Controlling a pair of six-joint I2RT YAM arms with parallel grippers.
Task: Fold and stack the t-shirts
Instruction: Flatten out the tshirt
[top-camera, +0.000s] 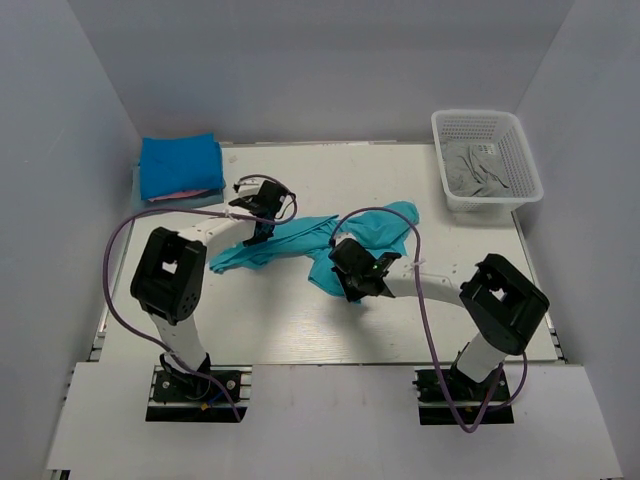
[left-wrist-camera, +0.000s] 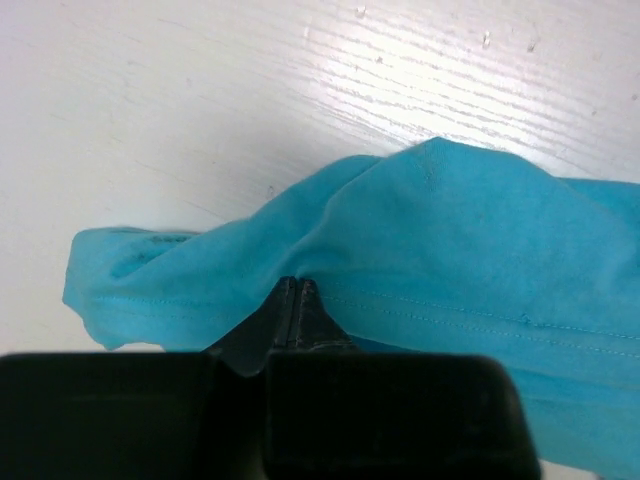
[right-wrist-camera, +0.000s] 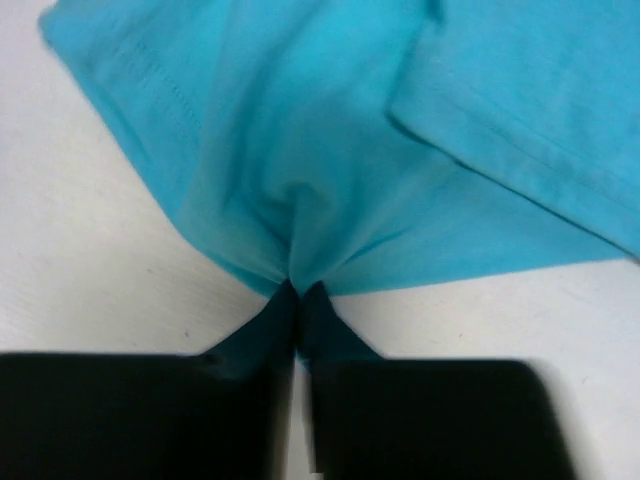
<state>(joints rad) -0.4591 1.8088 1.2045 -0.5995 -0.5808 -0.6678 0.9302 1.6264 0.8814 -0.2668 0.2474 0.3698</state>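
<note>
A bright turquoise t-shirt (top-camera: 310, 240) lies crumpled and stretched across the middle of the table. My left gripper (top-camera: 262, 228) is shut on its left part; the left wrist view shows the fingertips (left-wrist-camera: 296, 290) pinching a fold of the turquoise fabric (left-wrist-camera: 450, 240). My right gripper (top-camera: 350, 283) is shut on the shirt's lower edge; the right wrist view shows the gripper (right-wrist-camera: 298, 292) pinching the cloth (right-wrist-camera: 330, 150). A folded stack (top-camera: 180, 167) with a deeper blue tee on top and pink under it sits at the back left. A grey tee (top-camera: 482, 170) lies in the basket.
A white lattice basket (top-camera: 520, 150) stands at the back right. Grey walls close in the table on three sides. The arms' purple cables loop over the table near the shirt.
</note>
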